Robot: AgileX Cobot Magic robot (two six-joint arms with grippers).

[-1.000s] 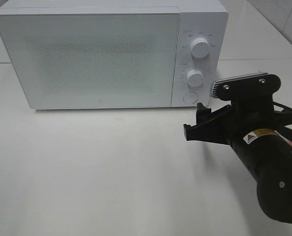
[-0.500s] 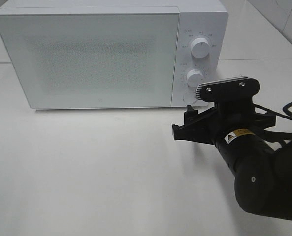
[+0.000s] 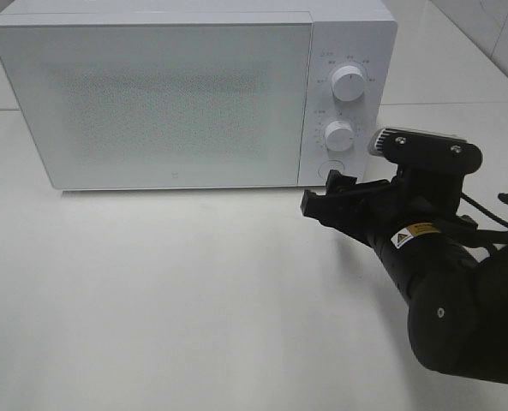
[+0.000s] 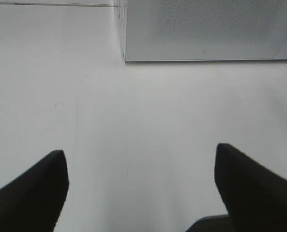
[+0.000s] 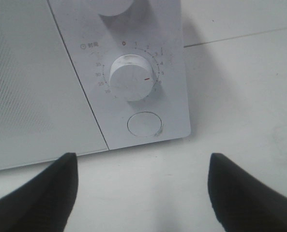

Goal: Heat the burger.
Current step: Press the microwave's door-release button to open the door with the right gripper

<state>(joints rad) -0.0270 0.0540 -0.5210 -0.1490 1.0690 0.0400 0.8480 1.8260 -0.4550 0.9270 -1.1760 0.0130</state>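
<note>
The burger is not in view. The white microwave [image 3: 168, 94] stands at the back of the table with its door shut. My right gripper [image 3: 322, 195] is open and empty, just in front of the control panel's lower corner, close to the round button [image 3: 329, 169]. In the right wrist view the gripper [image 5: 143, 193] faces that button [image 5: 144, 124], with the timer knob [image 5: 130, 77] above it. My left gripper [image 4: 141, 193] is open and empty over bare table, facing the microwave's [image 4: 206, 29] lower left corner. It does not show in the exterior view.
The control panel carries an upper knob [image 3: 348, 83] and a lower knob [image 3: 339, 134]. The white table [image 3: 151, 291] spreads in front of the microwave. The right arm's black body [image 3: 451, 300] fills the lower right.
My right gripper has moved left and closer to the microwave's control panel, ending near the round button. The microwave door stays shut.
</note>
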